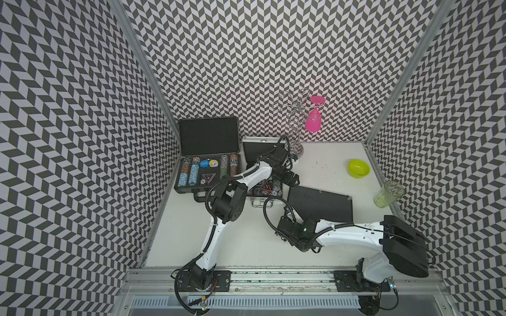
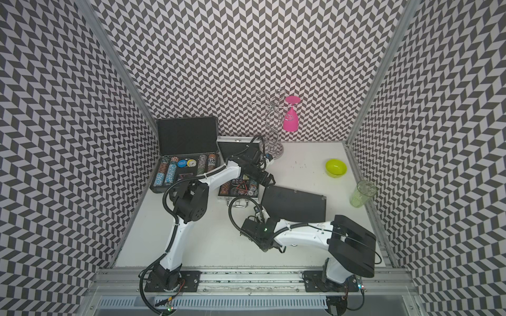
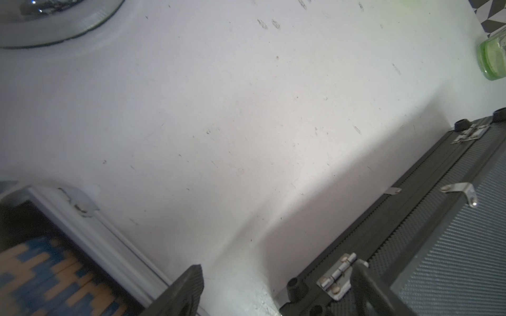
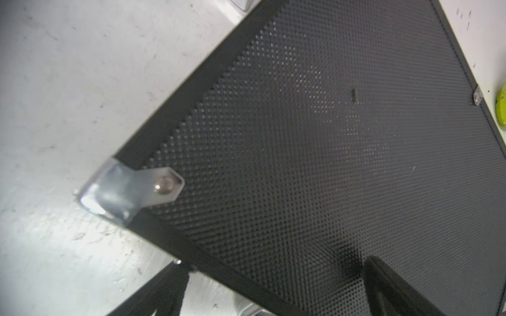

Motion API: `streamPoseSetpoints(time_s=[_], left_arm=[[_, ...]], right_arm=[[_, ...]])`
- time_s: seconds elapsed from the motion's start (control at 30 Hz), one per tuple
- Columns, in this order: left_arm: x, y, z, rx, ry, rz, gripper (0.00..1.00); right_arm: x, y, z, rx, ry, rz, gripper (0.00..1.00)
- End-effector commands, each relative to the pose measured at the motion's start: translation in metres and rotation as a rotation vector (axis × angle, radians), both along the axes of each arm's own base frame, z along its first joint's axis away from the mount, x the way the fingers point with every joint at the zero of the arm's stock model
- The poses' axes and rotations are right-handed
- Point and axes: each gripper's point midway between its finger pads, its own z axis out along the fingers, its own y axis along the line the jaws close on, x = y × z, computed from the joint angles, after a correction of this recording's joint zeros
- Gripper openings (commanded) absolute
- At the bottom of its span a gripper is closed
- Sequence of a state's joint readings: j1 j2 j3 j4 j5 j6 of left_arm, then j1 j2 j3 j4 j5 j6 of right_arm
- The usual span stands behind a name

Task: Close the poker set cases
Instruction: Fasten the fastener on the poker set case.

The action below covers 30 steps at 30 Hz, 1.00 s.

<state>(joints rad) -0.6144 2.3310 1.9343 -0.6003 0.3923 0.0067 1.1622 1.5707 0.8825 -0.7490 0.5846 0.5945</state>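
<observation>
Hovering nearest, the right gripper (image 4: pixel 276 292) gapes empty over the shut case (image 1: pixel 320 203); beyond, the left gripper (image 1: pixel 293 179), also spread and empty, hangs by the silver case (image 1: pixel 253 154), open like the farther black case (image 1: pixel 208 135): two to go.

The left gripper (image 3: pixel 278 265), jaws spread, hung over the white table (image 3: pixel 246 123) between a chip-filled case (image 3: pixel 90 235) and a dark hinged case (image 3: pixel 451 246).
</observation>
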Motion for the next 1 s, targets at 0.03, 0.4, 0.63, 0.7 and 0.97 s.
streamPoseSetpoints(time_s=[0.03, 0.4, 0.63, 0.7, 0.97], left_arm=[[0.000, 0.003, 0.000, 0.002, 0.011, -0.016, 0.87], [0.001, 0.002, 0.000, 0.001, 0.011, -0.016, 0.86], [0.001, 0.003, 0.002, 0.002, 0.011, -0.016, 0.86], [0.001, 0.003, 0.001, 0.002, 0.013, -0.013, 0.86], [-0.001, 0.002, -0.002, -0.004, 0.027, -0.016, 0.84]], right_arm=[[-0.034, -0.015, -0.050, -0.026, 0.207, -0.042, 1.00], [-0.035, -0.010, -0.059, -0.053, 0.224, -0.030, 1.00], [-0.032, -0.012, -0.064, -0.062, 0.206, -0.048, 0.96], [-0.033, -0.015, -0.066, -0.073, 0.208, -0.051, 0.95], [-0.034, -0.015, -0.067, -0.047, 0.206, -0.064, 0.86]])
